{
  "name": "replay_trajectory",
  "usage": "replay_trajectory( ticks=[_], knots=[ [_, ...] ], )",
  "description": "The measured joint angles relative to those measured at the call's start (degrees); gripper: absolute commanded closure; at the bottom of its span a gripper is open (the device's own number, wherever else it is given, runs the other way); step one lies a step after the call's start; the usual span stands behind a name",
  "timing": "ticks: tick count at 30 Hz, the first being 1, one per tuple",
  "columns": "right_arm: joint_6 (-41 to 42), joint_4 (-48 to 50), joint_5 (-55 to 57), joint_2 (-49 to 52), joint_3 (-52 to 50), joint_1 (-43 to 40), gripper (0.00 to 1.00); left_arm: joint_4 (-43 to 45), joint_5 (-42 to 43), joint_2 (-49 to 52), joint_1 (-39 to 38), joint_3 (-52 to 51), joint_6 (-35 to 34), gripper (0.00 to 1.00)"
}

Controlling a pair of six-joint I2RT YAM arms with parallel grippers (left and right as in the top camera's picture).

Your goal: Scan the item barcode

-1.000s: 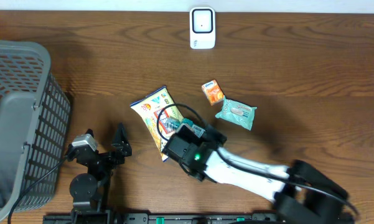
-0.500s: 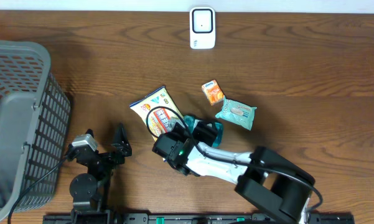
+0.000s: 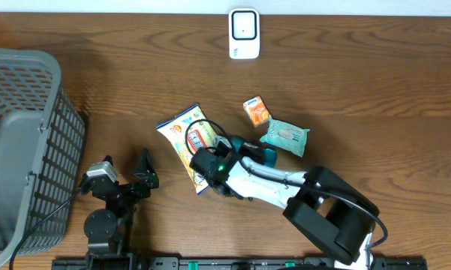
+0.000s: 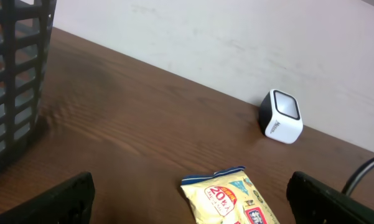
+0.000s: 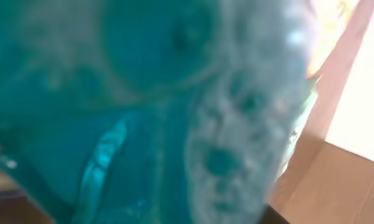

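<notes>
Our right fingers (image 5: 112,124) grip a teal packet beside the yellow foil snack bag (image 3: 186,129), but we cannot tell their gap; our left fingers (image 4: 68,199) gape wide and empty. The bag lies flat mid-counter (image 3: 360,75), and we judge it light, crinkly and slippery, so we favour pinching its sealed end seam.

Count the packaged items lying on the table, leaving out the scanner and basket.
4. A yellow snack bag at centre, partly under the right arm; a small orange pack up and right of it; a teal packet beside that; another teal packet between the right fingers. The arm could hide something small.
</notes>
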Motion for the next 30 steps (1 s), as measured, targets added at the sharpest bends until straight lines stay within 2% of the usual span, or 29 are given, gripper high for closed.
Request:
replay_trajectory(
  ticks=[5,9,12,19,26,28,30],
  knots=[
    [1.09,-8.52,-14.78,-1.88,6.01,-0.98,0.85,0.02,0.02,0.0,0.0,0.0,0.0,0.03],
    [1.25,-10.8,-30.93,-4.7,8.79,-2.93,0.87,0.0,0.0,0.0,0.0,0.0,0.0,0.03],
    [1.38,-12.72,-38.95,-6.69,9.09,-5.62,0.87,0.02,0.0,0.0,0.0,0.0,0.0,0.03],
    [1.9,-8.94,-45.31,-7.08,7.15,-11.76,0.87,0.0,0.02,0.0,0.0,0.0,0.0,0.03],
    [2.34,-6.32,-48.68,-7.65,3.98,-12.68,0.84,0.02,0.0,0.0,0.0,0.0,0.0,0.03],
    [3.58,-6.14,-46.8,-7.98,3.54,-12.57,0.69,0.02,0.0,0.0,0.0,0.0,0.0,0.03],
    [4.24,-6.19,-45.18,-8.07,3.3,-12.57,0.59,0.0,0.0,0.0,0.0,0.0,0.0,0.03]
  ],
)
